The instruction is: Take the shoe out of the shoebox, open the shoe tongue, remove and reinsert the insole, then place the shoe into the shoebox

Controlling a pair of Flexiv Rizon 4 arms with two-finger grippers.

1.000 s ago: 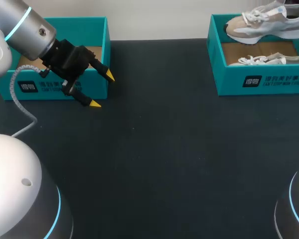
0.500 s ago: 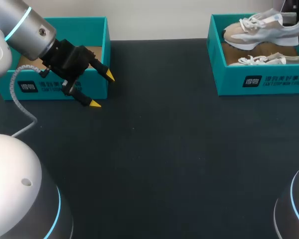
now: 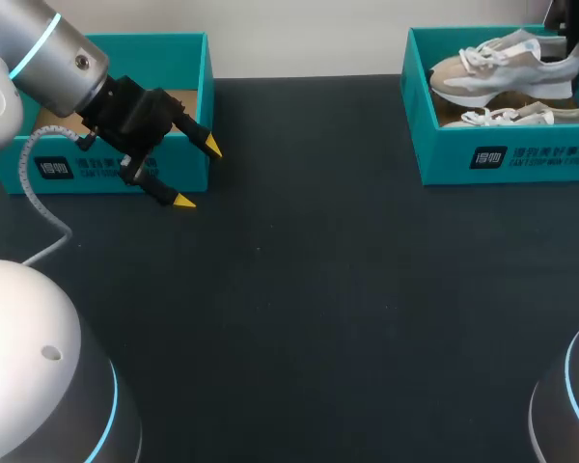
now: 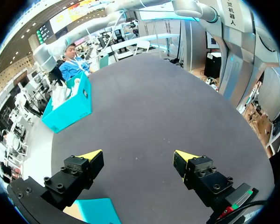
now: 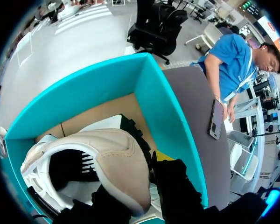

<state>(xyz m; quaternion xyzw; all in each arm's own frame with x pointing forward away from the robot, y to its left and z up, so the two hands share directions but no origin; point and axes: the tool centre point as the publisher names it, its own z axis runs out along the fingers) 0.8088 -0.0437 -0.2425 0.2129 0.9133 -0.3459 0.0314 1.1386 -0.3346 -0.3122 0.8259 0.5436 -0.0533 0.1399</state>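
Note:
A beige and white shoe (image 3: 502, 66) hangs tilted over the right teal shoebox (image 3: 507, 159), heel toward my right gripper (image 3: 569, 39) at the head view's far right edge. In the right wrist view that gripper (image 5: 144, 182) is shut on the heel of the shoe (image 5: 107, 158), above the box's cardboard floor, with one yellow fingertip (image 5: 164, 156) showing. A second shoe (image 3: 507, 117) lies in the same box. My left gripper (image 3: 198, 174) stands open and empty in front of the left teal shoebox (image 3: 96, 169); its own view shows the gripper (image 4: 137, 157) over bare dark table.
The left shoebox shows only a brown floor. Dark tabletop (image 3: 318, 309) stretches between the two boxes. Beyond the right box's wall (image 5: 163, 116), a person's hand (image 5: 219, 105) with a phone is at the table's edge.
My right gripper has carried the shoe down and a little leftward, lower over the right shoebox. The left arm has not moved.

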